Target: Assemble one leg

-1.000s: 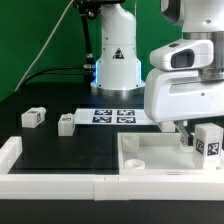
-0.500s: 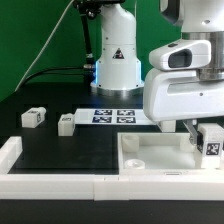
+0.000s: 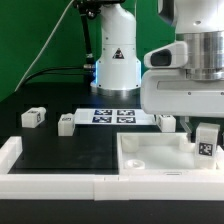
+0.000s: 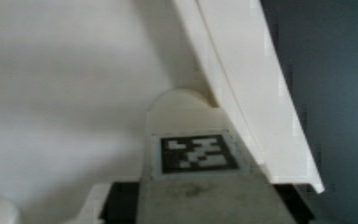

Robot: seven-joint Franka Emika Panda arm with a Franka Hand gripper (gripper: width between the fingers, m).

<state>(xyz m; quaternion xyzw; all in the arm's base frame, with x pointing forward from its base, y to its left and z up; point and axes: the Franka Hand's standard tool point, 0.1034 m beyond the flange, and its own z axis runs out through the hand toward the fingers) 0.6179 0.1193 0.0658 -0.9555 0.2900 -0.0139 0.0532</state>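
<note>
**Inspector:** Where was the leg at the time of observation?

**Recorder:** The leg stood upright at the corner of the large white tray-like part on the exterior view's right, with its black-and-white square tag facing the camera. The wrist view showed the same leg tagged side up, its tip against the tray part's raised rim.

**Inspector:** And the pincer?

**Recorder:** The pincer sat directly above the leg. Dark fingers flanked the block's lower end in the wrist view, so it was clenched on the leg.

**Inspector:** Any legible markings?

**Recorder:** No readable writing. The tags were square coded patterns only. The marker board carried several of them, and a triangular warning symbol showed on the robot's white base; its detail was too small to read.

**Inspector:** Other parts?

**Recorder:** Two more tagged blocks lay on the black surface: one at the exterior view's left, another just beside the marker board. A third lay behind the tray part. White border bars edged the near side.
</note>
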